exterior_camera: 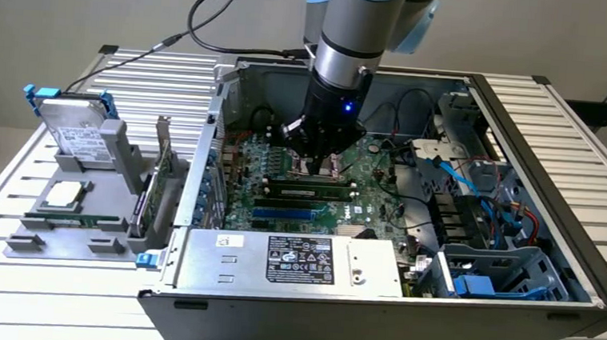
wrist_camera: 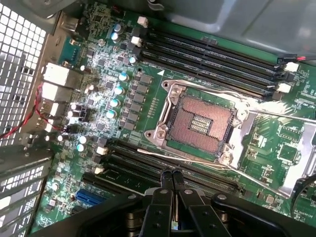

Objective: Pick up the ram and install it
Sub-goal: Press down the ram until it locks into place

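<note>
Clenched with nothing between its fingers, our claw (wrist_camera: 172,178) hangs inside the case (exterior_camera: 562,140), over the board just beside the CPU socket (wrist_camera: 200,121). We see the ram (exterior_camera: 308,190) lying in a slot just in front of the claw, toward the power supply (exterior_camera: 291,261), its long axis running from the exterior view's left to right. From the wrist we get the socket and black slots (wrist_camera: 212,59) close up, while the exterior view shows the holder (exterior_camera: 77,194) outside the case.
</note>
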Controlling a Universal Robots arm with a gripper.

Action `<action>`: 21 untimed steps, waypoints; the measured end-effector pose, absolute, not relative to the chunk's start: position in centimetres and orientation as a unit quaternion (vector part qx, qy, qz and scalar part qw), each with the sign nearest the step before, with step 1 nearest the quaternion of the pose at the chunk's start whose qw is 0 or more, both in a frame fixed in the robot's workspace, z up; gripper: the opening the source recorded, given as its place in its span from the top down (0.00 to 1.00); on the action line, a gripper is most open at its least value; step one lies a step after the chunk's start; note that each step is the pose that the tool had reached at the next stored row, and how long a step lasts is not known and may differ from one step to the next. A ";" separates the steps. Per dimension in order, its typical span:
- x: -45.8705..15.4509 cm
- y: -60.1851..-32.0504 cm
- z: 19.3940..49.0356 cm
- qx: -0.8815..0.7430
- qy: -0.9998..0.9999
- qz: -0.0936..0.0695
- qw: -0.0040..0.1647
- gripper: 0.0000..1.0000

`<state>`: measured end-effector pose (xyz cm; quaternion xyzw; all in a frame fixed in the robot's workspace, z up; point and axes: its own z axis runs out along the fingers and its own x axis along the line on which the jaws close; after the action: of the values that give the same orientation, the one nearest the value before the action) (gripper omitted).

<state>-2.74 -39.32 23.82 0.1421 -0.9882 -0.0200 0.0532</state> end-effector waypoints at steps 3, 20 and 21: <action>-2.7 -39.3 23.8 0.129 -0.990 -0.020 0.052 0.90; -2.7 -39.3 23.8 0.072 -0.997 -0.007 0.036 0.90; -2.7 -39.3 23.8 0.069 -0.997 -0.007 0.036 0.90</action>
<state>-2.74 -39.32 23.82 0.0689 -0.9970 -0.0070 0.0355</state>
